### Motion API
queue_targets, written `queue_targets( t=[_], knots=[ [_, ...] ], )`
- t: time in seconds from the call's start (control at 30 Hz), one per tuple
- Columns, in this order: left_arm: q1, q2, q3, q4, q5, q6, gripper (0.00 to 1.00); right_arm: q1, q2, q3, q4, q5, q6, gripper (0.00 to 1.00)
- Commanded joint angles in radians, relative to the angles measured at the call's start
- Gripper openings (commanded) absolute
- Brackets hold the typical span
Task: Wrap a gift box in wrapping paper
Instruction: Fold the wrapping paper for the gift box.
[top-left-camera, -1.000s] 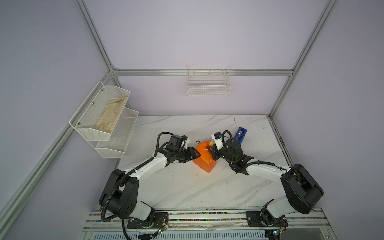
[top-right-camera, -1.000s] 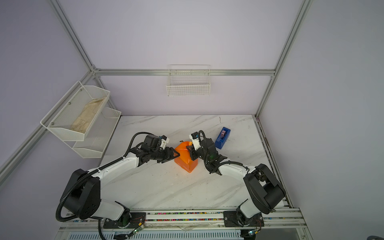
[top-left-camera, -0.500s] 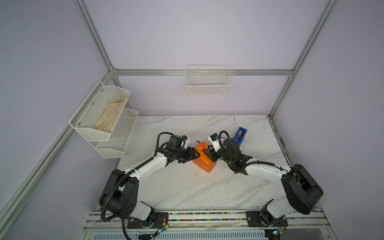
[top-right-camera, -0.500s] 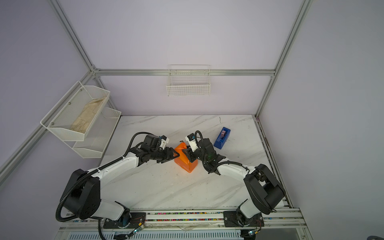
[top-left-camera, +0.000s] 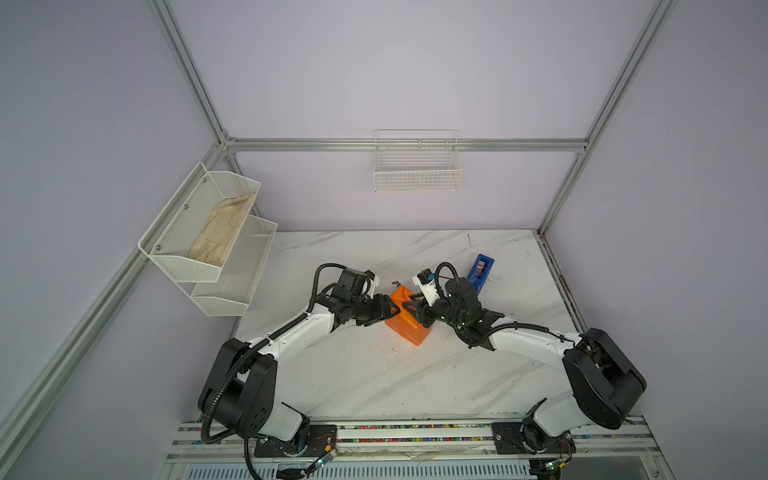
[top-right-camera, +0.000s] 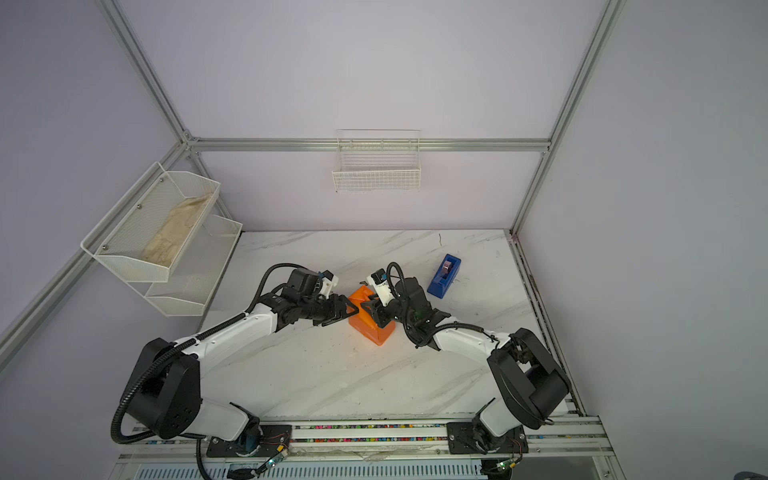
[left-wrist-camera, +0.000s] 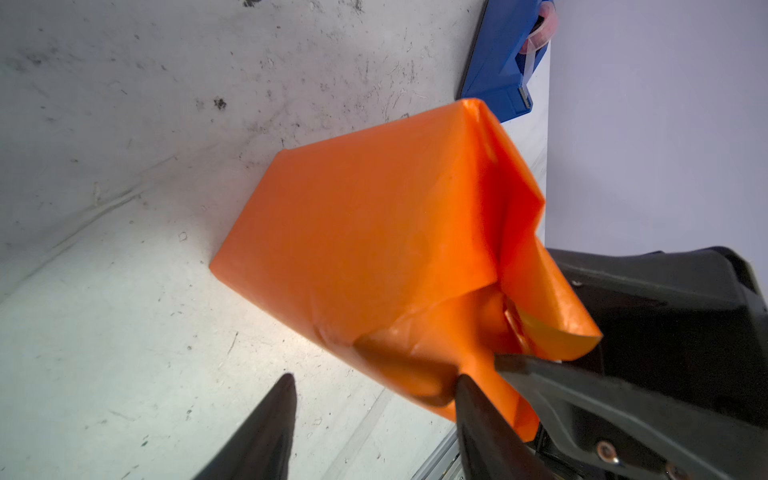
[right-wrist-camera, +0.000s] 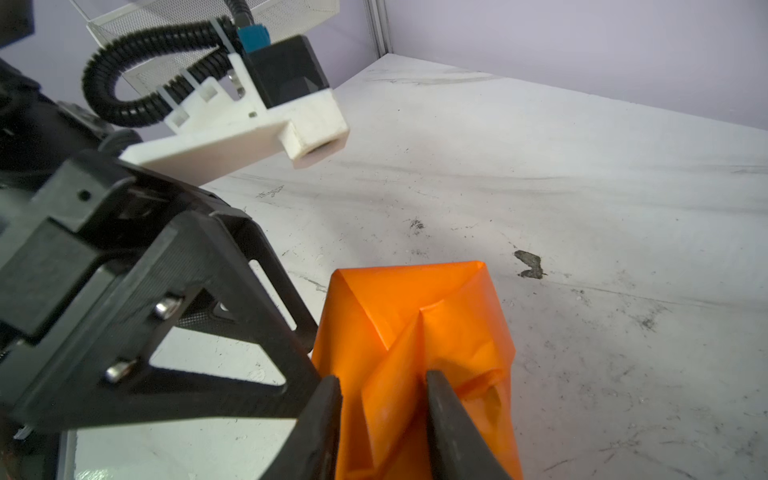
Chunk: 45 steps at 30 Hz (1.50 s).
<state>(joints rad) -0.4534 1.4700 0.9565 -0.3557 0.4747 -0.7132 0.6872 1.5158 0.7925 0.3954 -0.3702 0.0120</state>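
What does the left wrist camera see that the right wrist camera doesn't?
Only the left wrist view shows the blue tape dispenser. Only the right wrist view shows the mesh shelf and the left arm's camera. Both show the orange wrapping paper, folded into a parcel, and the marble table.

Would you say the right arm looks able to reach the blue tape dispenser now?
Probably yes: the tape dispenser stands close beside the right arm's wrist, nothing between them. The right gripper would first need to back off the wrapping paper, whose fold sits between its open jaws.
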Motion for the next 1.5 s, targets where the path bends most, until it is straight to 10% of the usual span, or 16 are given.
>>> queue_targets(
  t=[0.0, 0.4, 0.8, 1.47],
  knots=[
    [0.007, -0.035, 0.118, -0.059, -0.047, 0.034, 0.59, 0.015, 0.025, 0.01, -0.043, -0.048, -0.01, 0.37],
    [0.013, -0.007, 0.353, -0.154, -0.062, 0.086, 0.54, 0.015, 0.051, 0.016, -0.044, -0.058, -0.004, 0.33],
    [-0.009, 0.206, 0.537, -0.147, 0.037, 0.055, 0.24, 0.016, 0.049, 0.016, -0.043, -0.06, -0.001, 0.32],
    [-0.038, 0.261, 0.463, -0.238, -0.043, 0.082, 0.17, 0.016, 0.023, 0.026, -0.073, -0.061, 0.012, 0.36]
  ],
)
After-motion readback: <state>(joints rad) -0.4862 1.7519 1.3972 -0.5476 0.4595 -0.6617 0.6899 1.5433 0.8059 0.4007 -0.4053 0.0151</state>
